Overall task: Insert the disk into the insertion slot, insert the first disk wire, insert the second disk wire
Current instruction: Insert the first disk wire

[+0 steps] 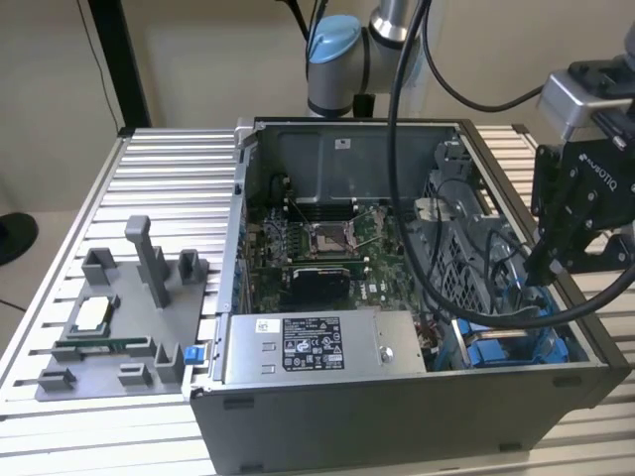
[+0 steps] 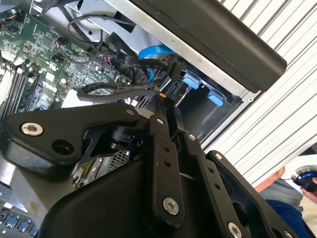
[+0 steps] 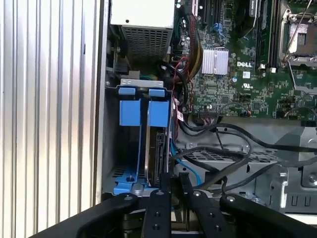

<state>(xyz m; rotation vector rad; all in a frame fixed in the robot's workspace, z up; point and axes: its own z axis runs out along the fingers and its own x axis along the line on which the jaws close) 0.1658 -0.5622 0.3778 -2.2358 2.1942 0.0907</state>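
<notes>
At the grey computer case's (image 1: 397,421) near corner, the blue-framed silver-grey disk (image 3: 159,148) sat in its dark-walled insertion slot (image 3: 128,148); the black gripper (image 3: 173,179), pinched narrow apparently on a black wire (image 2: 119,88), likely needed straight, gentle, square pressure

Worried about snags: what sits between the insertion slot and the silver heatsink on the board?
A bundle of black and red cables, seen in the first wrist view.
</notes>
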